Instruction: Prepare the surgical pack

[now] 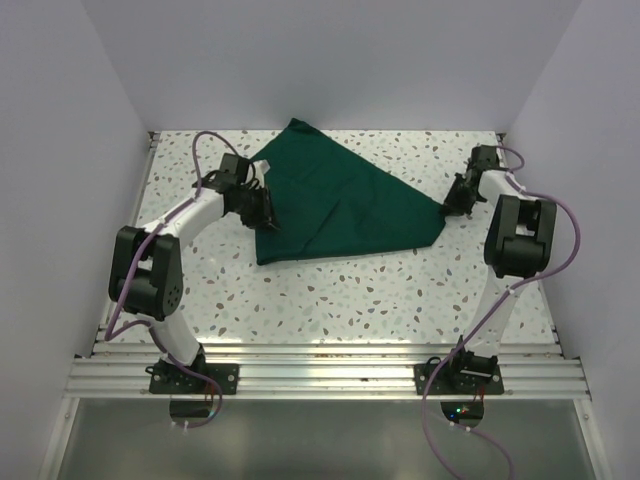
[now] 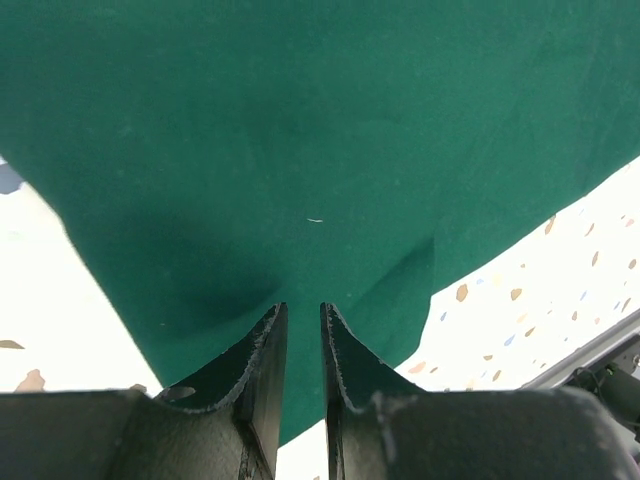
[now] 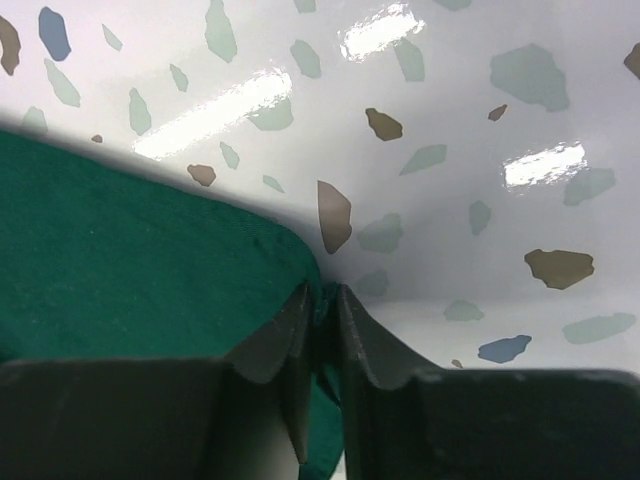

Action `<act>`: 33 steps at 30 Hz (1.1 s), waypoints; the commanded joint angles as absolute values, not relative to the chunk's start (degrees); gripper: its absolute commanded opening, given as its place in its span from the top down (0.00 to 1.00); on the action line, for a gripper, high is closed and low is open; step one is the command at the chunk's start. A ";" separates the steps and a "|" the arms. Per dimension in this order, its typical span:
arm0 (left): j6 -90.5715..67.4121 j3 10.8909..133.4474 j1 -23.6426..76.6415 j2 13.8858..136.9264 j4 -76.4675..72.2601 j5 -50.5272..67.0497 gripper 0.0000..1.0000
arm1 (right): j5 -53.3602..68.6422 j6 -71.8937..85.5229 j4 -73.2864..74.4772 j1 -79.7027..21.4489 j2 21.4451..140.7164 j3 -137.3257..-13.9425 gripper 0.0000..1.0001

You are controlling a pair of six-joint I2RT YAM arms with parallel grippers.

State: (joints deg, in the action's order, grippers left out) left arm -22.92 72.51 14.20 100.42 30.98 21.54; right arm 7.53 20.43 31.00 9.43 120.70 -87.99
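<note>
The dark green cloth [image 1: 340,205] lies spread in a rough triangle on the speckled table [image 1: 350,290]. My left gripper [image 1: 265,215] sits at the cloth's left edge. In the left wrist view [image 2: 303,310] its jaws stand almost together, with nothing between them and the green cloth [image 2: 300,150] lying below the tips. My right gripper [image 1: 448,208] is at the cloth's right corner. In the right wrist view [image 3: 322,292] it is shut on that corner of the cloth [image 3: 130,260]. No steel tray, instruments or gauze pads are in view.
White walls enclose the table on the left, back and right. An aluminium rail [image 1: 330,370] carrying both arm bases runs along the near edge. Purple cables [image 1: 205,150] loop from each arm.
</note>
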 commanded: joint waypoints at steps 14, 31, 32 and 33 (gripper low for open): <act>-22.94 73.21 9.23 100.19 33.31 13.17 0.77 | 11.87 20.39 42.70 -9.11 116.28 -108.79 1.00; -30.50 80.60 14.50 110.04 24.34 27.61 0.79 | 16.26 29.61 44.56 -25.57 119.62 -128.49 1.00; -30.59 80.33 14.50 110.13 24.17 27.60 0.79 | 17.04 29.88 44.56 -26.10 119.88 -129.02 1.00; -30.32 80.16 14.50 110.30 24.17 27.60 0.79 | 17.14 29.97 44.56 -26.63 120.58 -129.63 1.00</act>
